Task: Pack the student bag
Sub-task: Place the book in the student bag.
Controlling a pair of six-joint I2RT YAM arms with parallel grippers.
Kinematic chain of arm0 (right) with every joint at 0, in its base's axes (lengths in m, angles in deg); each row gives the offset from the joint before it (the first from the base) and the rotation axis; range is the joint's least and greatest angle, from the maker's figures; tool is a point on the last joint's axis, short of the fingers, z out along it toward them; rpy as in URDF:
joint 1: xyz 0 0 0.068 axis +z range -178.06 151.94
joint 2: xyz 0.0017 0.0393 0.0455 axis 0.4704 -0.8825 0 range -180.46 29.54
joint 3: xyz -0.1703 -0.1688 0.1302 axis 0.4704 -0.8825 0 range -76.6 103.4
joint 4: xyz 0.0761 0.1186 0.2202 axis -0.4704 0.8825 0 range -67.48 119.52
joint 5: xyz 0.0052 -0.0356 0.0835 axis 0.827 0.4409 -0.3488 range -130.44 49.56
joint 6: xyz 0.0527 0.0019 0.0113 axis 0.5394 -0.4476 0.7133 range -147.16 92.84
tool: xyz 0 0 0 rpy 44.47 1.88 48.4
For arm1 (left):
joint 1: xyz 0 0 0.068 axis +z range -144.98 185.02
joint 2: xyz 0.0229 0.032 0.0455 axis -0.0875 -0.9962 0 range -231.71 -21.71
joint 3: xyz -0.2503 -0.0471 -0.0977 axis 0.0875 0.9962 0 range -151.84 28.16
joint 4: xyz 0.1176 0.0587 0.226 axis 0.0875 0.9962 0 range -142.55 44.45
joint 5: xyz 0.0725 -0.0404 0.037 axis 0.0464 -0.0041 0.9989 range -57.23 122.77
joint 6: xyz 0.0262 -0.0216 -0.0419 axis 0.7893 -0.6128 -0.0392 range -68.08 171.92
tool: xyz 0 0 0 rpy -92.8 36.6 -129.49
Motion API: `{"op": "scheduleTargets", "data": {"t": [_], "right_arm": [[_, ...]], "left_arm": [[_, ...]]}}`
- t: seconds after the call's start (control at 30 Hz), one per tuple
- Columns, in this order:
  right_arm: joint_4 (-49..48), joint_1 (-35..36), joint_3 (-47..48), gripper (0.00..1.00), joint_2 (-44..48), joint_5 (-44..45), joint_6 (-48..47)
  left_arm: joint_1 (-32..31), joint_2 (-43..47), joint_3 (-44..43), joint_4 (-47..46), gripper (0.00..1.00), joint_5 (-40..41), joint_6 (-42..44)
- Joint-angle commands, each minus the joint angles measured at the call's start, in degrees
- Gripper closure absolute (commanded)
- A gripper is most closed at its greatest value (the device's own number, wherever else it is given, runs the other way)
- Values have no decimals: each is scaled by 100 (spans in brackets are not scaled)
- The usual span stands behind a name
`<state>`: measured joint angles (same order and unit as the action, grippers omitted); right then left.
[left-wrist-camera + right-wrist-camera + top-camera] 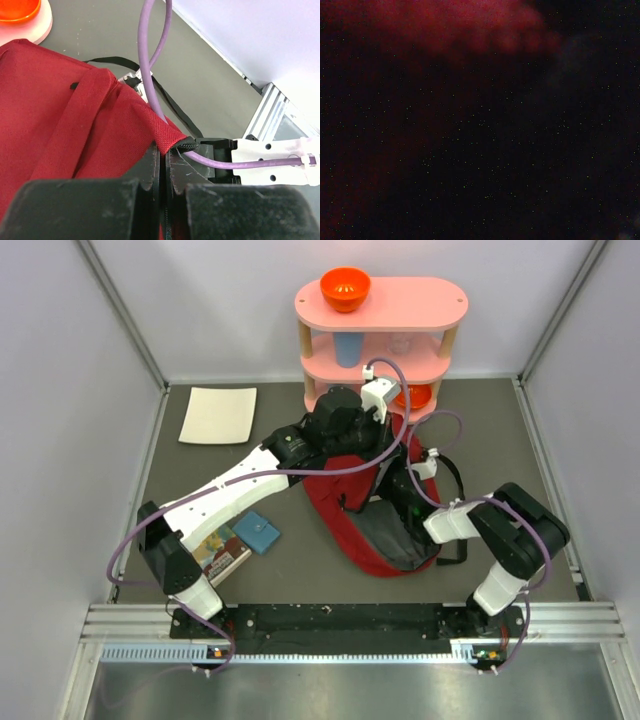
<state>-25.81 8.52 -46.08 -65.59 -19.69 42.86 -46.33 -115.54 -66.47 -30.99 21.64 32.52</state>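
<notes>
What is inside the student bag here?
Grey lining shows in the student bag, and the right arm reaches in. Any packed contents are hidden; the right wrist view is dark.

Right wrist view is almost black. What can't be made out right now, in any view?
- Right gripper: the right wrist view gives only darkness and a red blur; in the top view it is inside the bag. Jaws unknown.
- Bag's contents: top view, the right arm blocks the opening.
- Book: top view, partly under the left arm.
- Lowest shelf: top view, the left arm covers most of it.
</notes>
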Motion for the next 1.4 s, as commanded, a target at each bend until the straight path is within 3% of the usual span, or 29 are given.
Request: {"op": "scheduleTargets", "data": {"t": [0.0, 0.1, 0.2, 0.3, 0.4, 0.63, 0.73, 0.77, 0.9, 0.97, 1.1, 1.23, 1.37], "right_arm": [[-370, -107, -37, 27, 21, 114, -59], [-27, -247, -186, 20, 152, -299, 47], [-53, -318, -441, 18, 415, -571, 47], [603, -344, -486, 17, 802, -932, 222], [1641, -344, -451, 17, 1329, -1073, 109], [2021, -353, -899, 21, 2042, -1117, 91], [2066, -353, -978, 40, 2051, -1170, 196], [1943, -344, -996, 54, 1973, -1196, 196], [1687, -362, -830, 84, 1692, -1170, 214], [1617, -405, -671, 87, 1551, -1170, 65], [1722, -563, -135, 88, 1252, -1223, -138], [1635, -722, -169, 84, 1251, -1442, -216], [1678, -757, -581, 58, 1839, -2048, -629]], "left_arm": [[-15, 162, -223, -547, 100, -99, -55], [2, 180, -152, -600, 100, -99, -99], [2, 189, -91, -627, 100, -91, -108], [37, 224, 6, -679, 100, -64, -126], [73, 294, 76, -723, 100, -47, -152], [125, 338, 226, -794, 100, -73, -178], [134, 329, 261, -829, 100, -90, -196], [134, 347, 270, -838, 100, -117, -205], [134, 347, 305, -864, 100, -169, -231], [134, 382, 331, -864, 100, -161, -231], [134, 496, 445, -864, 100, -99, -214], [152, 593, 586, -882, 100, -20, -205], [187, 777, 884, -1083, 99, 217, -257]]}}
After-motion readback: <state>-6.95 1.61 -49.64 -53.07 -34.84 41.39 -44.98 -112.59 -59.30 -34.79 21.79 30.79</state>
